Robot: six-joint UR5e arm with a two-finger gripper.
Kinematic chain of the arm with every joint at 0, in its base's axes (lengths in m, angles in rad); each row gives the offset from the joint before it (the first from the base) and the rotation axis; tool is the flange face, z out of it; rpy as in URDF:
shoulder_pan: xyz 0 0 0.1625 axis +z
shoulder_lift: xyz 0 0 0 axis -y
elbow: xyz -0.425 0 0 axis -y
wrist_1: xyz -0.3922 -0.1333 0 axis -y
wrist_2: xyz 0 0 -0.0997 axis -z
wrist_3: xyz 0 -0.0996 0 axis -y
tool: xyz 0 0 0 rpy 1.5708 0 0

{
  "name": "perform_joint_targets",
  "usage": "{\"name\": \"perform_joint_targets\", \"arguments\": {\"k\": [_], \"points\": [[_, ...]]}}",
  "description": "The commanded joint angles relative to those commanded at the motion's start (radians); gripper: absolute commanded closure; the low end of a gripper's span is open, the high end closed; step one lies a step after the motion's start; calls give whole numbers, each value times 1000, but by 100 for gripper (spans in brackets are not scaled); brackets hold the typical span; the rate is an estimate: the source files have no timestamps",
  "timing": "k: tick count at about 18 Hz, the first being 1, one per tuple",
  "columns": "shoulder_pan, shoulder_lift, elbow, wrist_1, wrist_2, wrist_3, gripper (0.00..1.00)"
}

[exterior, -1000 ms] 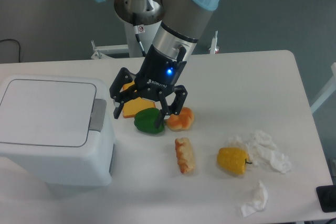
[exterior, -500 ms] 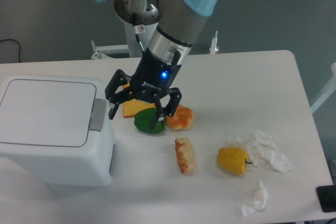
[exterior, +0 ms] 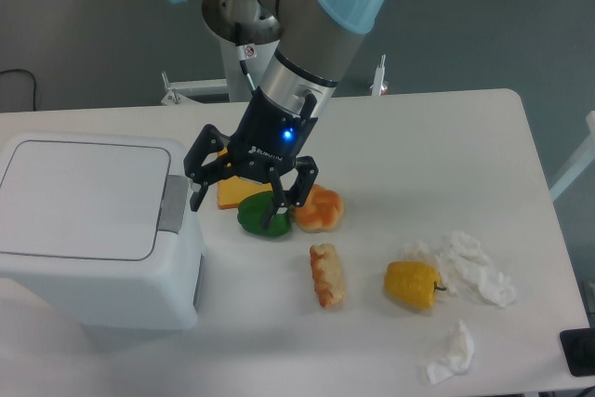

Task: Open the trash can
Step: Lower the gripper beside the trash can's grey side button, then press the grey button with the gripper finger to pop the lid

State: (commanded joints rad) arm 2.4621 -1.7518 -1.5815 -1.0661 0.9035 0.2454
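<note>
The trash can (exterior: 88, 230) is a big white box at the left of the table, its flat lid down and a grey push tab (exterior: 174, 204) on its right edge. My gripper (exterior: 234, 208) hangs open just right of that tab, above the green pepper. Its left fingertip (exterior: 195, 198) is close beside the tab; whether it touches is unclear. Nothing is held between the fingers.
Under and beside the gripper lie a green pepper (exterior: 257, 217), a yellow-orange wedge (exterior: 238, 190) and a bun (exterior: 317, 210). Further right are a pastry (exterior: 326, 275), a yellow pepper (exterior: 413, 284) and crumpled tissues (exterior: 470, 269), (exterior: 452, 353).
The gripper has shifted slightly left and down, toward the trash can's grey tab. The lid has stayed shut and the food items have not moved.
</note>
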Motion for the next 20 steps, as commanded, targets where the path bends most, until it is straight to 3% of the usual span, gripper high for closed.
{"name": "perform_joint_targets", "arguments": {"k": [20], "points": [[-15,-2,-20,3,2,3,0]]}}
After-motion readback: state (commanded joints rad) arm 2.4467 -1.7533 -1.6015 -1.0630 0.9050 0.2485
